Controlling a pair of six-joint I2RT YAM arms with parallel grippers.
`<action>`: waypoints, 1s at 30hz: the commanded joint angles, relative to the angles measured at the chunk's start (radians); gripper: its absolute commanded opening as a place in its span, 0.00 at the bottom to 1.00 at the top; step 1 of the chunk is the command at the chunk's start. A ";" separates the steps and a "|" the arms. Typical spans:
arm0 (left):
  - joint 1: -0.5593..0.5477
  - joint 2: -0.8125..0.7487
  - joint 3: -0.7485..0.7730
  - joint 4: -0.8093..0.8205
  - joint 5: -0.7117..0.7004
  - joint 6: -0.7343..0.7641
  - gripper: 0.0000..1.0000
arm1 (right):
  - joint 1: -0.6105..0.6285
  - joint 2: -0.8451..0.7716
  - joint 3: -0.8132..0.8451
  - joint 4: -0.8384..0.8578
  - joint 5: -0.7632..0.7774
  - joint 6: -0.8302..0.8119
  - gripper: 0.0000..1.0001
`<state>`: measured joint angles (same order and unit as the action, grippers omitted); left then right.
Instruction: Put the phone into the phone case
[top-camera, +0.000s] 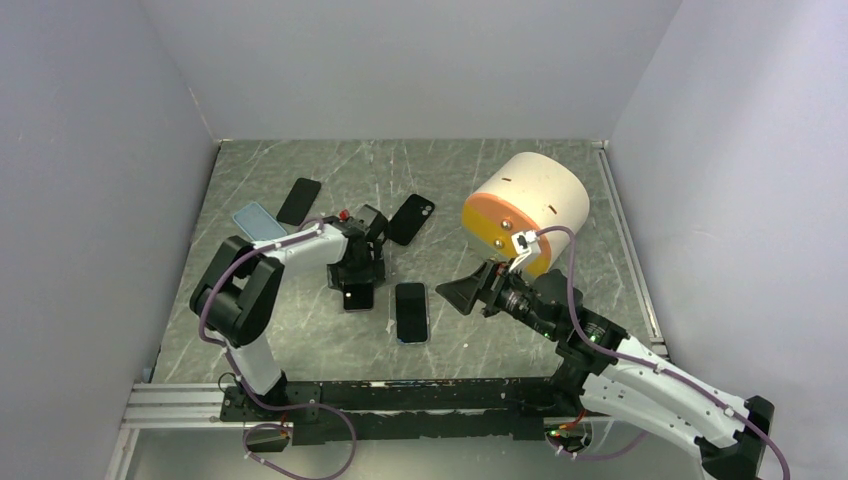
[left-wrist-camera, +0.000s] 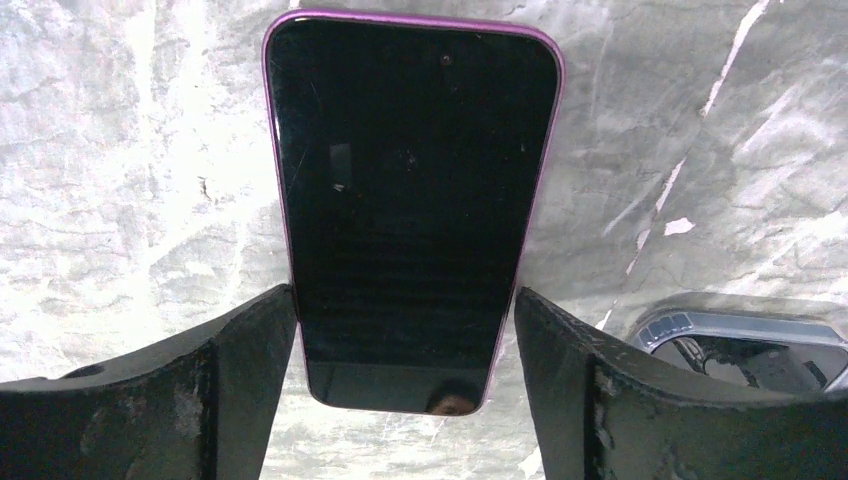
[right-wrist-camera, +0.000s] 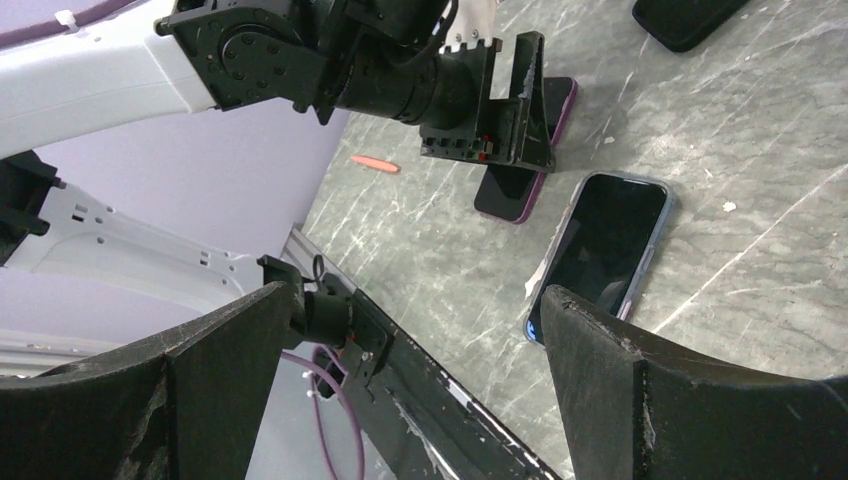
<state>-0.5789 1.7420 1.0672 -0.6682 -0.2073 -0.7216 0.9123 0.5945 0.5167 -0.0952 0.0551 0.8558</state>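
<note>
While the left gripper (left-wrist-camera: 403, 300) straddled the phone (left-wrist-camera: 410, 180), clamp unconfirmed, the right gripper (right-wrist-camera: 415, 292) hung open. Pick-up stage; next calls for a firm pinch, then a lift toward the phone case (top-camera: 411, 312).

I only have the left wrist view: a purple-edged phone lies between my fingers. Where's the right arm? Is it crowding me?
Observer: No. The right pincer hangs wide open and empty. In the top view it is to the right of a blue-edged phone.
Operator: Is that phone the grey corner at my lower right?
Observer: Yes. It lies flat, screen up, beside your purple-edged phone, with a gap of bare table between them.
</note>
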 joint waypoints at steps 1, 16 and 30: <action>-0.012 0.054 -0.027 0.001 -0.031 0.005 0.80 | -0.001 -0.017 0.030 0.009 0.022 0.007 0.98; 0.008 -0.075 -0.065 -0.047 -0.026 0.052 0.47 | 0.000 0.061 0.052 0.045 -0.009 0.016 0.97; 0.170 -0.250 -0.168 -0.030 0.077 0.106 0.42 | 0.002 0.493 0.437 -0.068 -0.044 -0.296 0.77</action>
<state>-0.4511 1.5509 0.9108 -0.7033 -0.1772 -0.6453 0.9123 0.9890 0.8574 -0.1486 0.0170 0.7044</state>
